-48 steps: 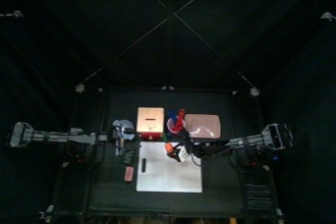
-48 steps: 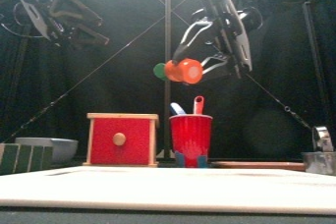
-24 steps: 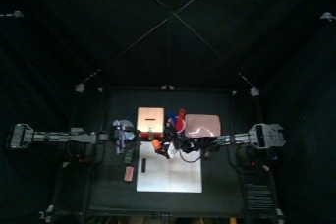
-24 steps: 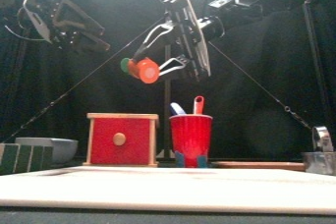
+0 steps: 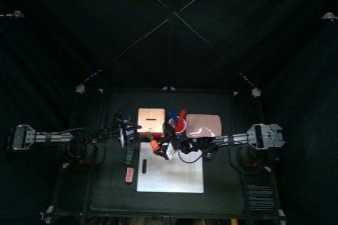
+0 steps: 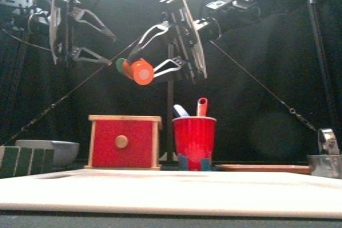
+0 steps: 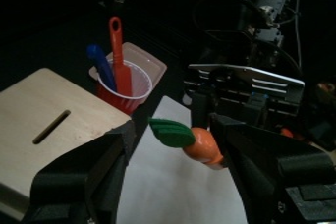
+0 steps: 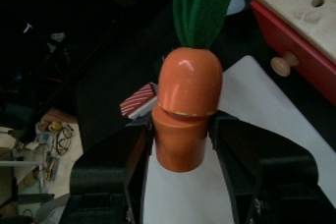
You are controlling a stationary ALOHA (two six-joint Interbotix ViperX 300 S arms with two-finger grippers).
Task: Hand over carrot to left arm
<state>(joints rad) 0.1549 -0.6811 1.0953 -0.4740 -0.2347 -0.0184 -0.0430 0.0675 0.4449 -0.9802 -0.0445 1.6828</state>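
The carrot [image 6: 142,71] is a stubby orange piece with a green top, held in the air above the table. My right gripper [image 6: 158,67] is shut on its orange body, which fills the right wrist view between the jaws as the carrot [image 8: 188,105]. My left gripper [image 6: 110,60] hangs just left of it, jaws wide open, fingertips close to the green top. In the left wrist view the carrot [image 7: 203,147] lies in line with the open jaws of my left gripper [image 7: 171,141]. I cannot tell whether they touch. From above, the carrot [image 5: 158,144] sits between both arms.
A red cup [image 6: 194,142] with utensils and a red box [image 6: 123,140] with a wooden top stand below the grippers. A white sheet [image 5: 172,170] covers the table's front, with a pinkish bar [image 5: 129,174] beside it. A tan board [image 5: 205,124] lies at the back right.
My right gripper has carried the carrot leftward. My left gripper has swung down and in toward it, and its open fingertips now stand close to the green top.
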